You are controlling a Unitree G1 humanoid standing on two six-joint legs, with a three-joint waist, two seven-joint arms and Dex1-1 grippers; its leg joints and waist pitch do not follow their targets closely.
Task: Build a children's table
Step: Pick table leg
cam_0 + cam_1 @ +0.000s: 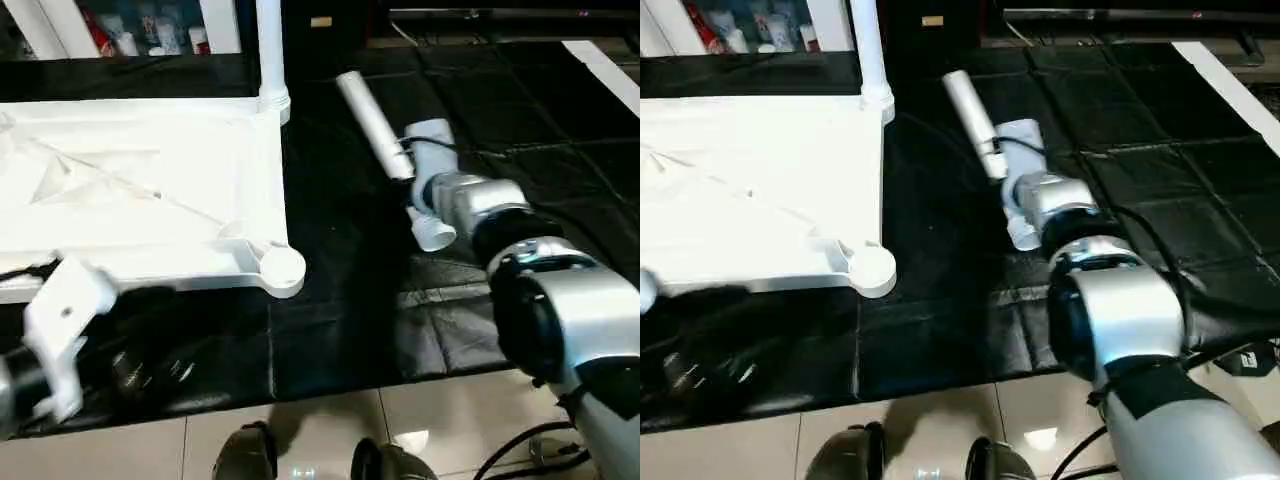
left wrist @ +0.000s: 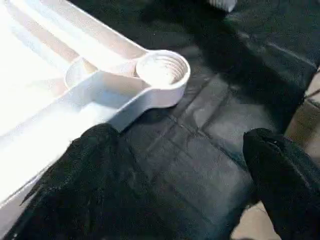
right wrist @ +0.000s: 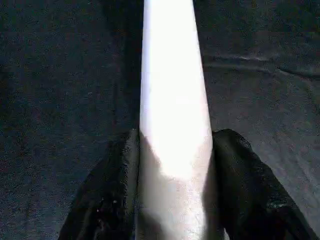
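The children's table top [image 1: 130, 180] lies upside down on the black mat, ribbed side up. One white leg [image 1: 269, 50] stands upright in its far right corner socket. The near right corner socket [image 2: 161, 70] is empty. Another white leg [image 1: 375, 125] lies loose on the mat to the right of the top. My right gripper [image 3: 175, 145] is shut on this leg, a black finger [image 3: 115, 190] pressed to each side. My left gripper [image 2: 182, 145] is open, its fingers wide apart just in front of the top's near edge, close to the empty socket.
The black mat [image 1: 340, 300] ends at a tiled floor [image 1: 330, 420] just in front of me. A white board [image 1: 605, 65] lies at the far right. Shelves with small items [image 1: 140, 30] stand behind the table top.
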